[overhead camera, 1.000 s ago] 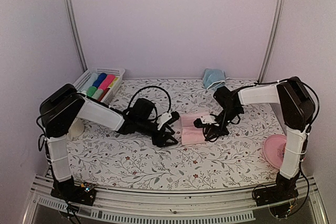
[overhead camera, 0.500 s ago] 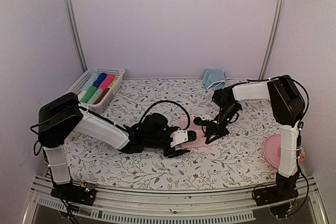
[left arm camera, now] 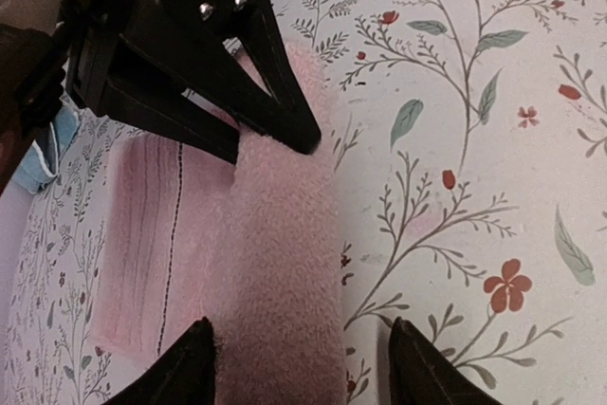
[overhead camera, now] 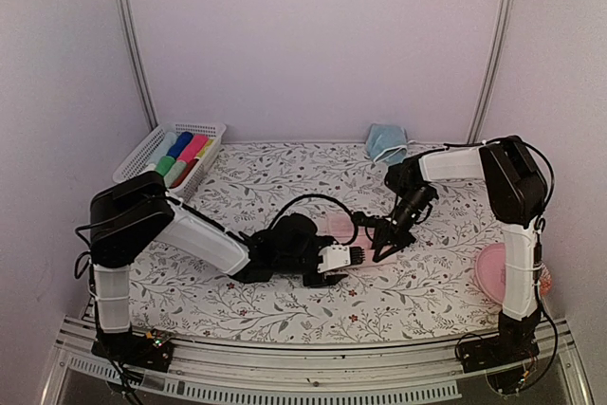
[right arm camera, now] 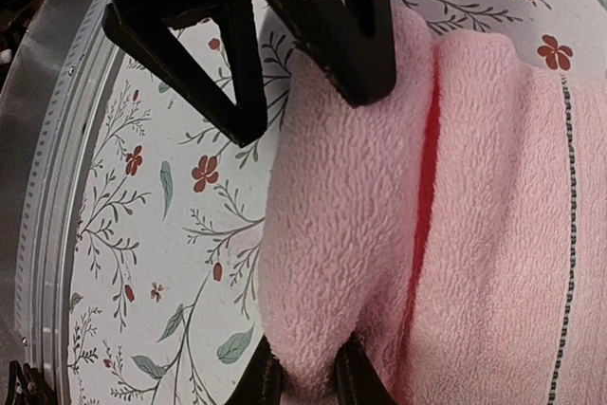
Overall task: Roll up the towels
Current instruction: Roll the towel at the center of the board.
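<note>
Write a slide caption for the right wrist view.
Right hand pinches the pink towel at its rolled edge; the open left hand straddles the same fold opposite, on the floral table.

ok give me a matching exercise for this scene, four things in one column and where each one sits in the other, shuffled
Things
1. pink towel
2. light blue towel
3. pink plate
4. basket

Places
a. far left corner, holding coloured cloth tubes
b. in the middle, one edge rolled up
c. bunched up at the far edge, right of centre
d. right edge, near side

Pairs: 1-b, 2-c, 3-d, 4-a
</note>
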`<state>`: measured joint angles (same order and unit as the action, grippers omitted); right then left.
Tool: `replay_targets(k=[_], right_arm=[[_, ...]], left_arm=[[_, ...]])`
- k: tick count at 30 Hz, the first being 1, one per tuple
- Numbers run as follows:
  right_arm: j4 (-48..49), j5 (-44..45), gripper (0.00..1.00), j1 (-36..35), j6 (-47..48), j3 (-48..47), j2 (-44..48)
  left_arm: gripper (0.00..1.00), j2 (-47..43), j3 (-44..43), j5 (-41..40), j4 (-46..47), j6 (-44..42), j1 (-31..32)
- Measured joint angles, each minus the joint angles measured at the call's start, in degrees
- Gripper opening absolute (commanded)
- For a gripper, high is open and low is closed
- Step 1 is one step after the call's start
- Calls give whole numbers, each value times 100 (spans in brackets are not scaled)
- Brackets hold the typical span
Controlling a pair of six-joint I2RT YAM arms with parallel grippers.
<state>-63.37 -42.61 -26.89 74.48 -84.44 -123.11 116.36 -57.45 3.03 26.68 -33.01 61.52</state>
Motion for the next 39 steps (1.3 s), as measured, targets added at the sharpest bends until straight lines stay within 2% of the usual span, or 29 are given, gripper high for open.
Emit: replay_targets(k=[10, 12, 17, 19, 22, 29, 39], right_arm=[[-140, -7, 14, 17, 13, -59, -50], [-164, -24, 15, 31, 22, -70, -63], [-197, -46, 18, 35, 37, -70, -74], [-201, -44, 18, 37, 37, -70, -76], [-190, -44, 30, 44, 26, -66, -74], [409, 157, 47, 83, -61, 470, 485], [2140, 881, 53, 120, 20, 2000, 2264]], left_arm=[[52, 247, -223, -302, -136, -72, 39], [46, 297, -302, -398, -162, -85, 42], [20, 435, -461, -614, -210, -79, 50], [18, 444, -487, -647, -234, -96, 55], [12, 444, -518, -625, -289, -72, 59], [13, 442, -745, -433, -708, 295, 24], [14, 540, -1259, 881, -1475, 1432, -518]])
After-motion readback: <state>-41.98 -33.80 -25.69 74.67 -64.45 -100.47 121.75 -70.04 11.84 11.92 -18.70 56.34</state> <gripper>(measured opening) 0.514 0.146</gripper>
